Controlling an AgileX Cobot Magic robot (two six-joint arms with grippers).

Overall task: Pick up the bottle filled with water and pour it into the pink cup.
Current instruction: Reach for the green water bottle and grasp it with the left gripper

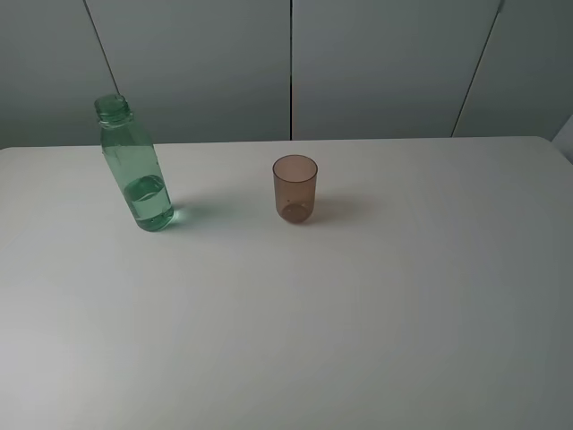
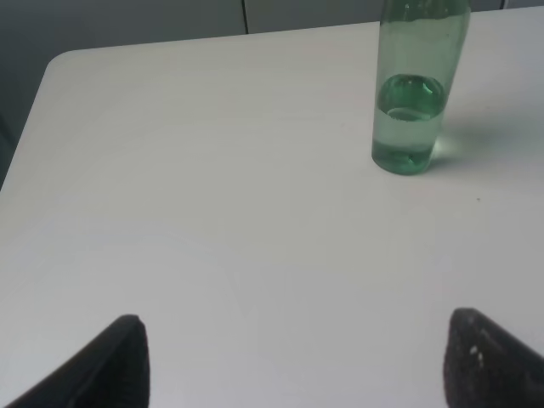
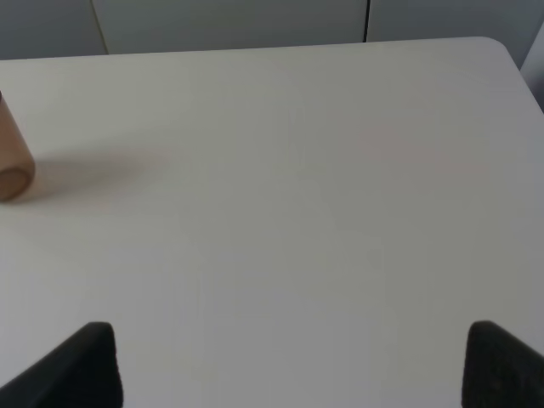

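Since neither arm shows in the high view, I assess the approach from the wrist cameras.

**Task items.** The bottle (image 1: 134,170) stands at the upper left of the high frame. It is upright on its base with its long axis vertical. The neck is open and water fills roughly the lower third. The pink cup (image 1: 295,188) stands upright at the upper centre, right of the bottle and well apart from it. Its mouth faces up and it looks empty.

**Grippers.** My left gripper (image 2: 297,340) has its fingers spread wide with nothing between them. The bottle (image 2: 412,110) lies ahead of it across bare table, off the line between the fingers rather than centred on it. My right gripper (image 3: 291,340) is likewise spread and empty. Its camera catches only the edge of the pink cup (image 3: 13,161) and no bottle.

**Finding.** The left arm is the nearer one for the pick. In my judgement the move needs a sideways correction to centre the bottle. A level reach should follow, closing across the upright body.

**Surface and room.** The table (image 1: 358,313) is white, matte and flat, and I see nothing else standing on it. There is open space around the bottle on every side. A grey panelled wall stands behind the far edge.
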